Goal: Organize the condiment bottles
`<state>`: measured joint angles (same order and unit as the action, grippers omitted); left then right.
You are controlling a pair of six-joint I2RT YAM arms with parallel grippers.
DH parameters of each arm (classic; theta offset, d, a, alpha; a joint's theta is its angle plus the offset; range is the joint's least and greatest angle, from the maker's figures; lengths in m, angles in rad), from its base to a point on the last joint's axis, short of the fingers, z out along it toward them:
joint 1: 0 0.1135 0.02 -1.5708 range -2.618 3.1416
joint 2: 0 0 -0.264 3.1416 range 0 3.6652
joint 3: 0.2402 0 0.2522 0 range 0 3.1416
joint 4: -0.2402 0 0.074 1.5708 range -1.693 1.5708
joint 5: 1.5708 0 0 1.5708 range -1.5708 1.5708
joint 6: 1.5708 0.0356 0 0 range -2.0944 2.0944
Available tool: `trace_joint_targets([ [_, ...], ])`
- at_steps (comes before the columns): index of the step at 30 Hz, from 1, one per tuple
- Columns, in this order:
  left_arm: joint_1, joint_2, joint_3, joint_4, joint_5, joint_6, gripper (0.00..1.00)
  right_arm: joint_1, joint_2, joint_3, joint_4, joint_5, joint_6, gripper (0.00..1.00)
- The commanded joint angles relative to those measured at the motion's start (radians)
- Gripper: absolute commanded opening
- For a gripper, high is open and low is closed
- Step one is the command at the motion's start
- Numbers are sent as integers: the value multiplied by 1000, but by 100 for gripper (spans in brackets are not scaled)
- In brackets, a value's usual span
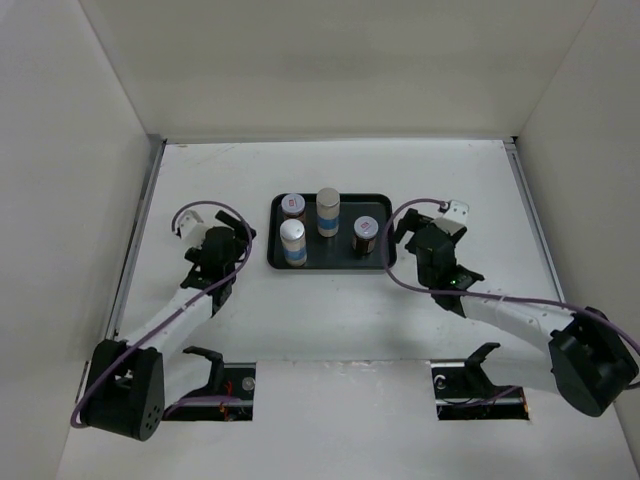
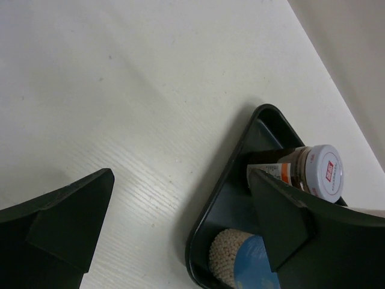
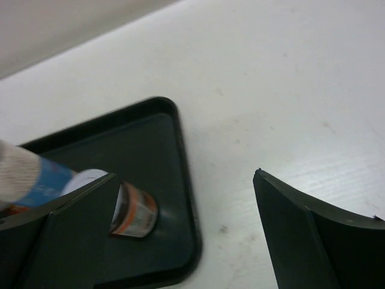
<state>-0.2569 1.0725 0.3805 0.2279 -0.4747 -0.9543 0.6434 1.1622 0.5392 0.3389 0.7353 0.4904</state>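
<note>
Already all four small cylindrical condiment shaker jars (image 1: 293, 243) stand upright together inside the black rectangular tray (image 1: 382, 206) on the white counter (image 1: 330, 330), but the sorting doesn't look done. The left fingers (image 2: 66, 223) and right fingers (image 3: 313, 235) flank it, spread, holding nothing.

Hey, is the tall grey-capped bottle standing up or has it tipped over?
Upright. In the top view the grey-capped bottle stands on its base inside the black tray, round cap facing up.
</note>
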Motion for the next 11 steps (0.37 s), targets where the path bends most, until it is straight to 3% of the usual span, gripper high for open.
trace_joint_targets([
  [1, 11, 4, 162, -162, 28, 40, 100, -37, 17, 1, 20, 21, 82, 100],
  [5, 17, 27, 273, -260, 16, 61, 100, -38, 4, -13, 31, 1, 105, 100],
  [11, 18, 35, 322, -312, 11, 77, 100, -35, 50, -10, 58, -13, 94, 100],
])
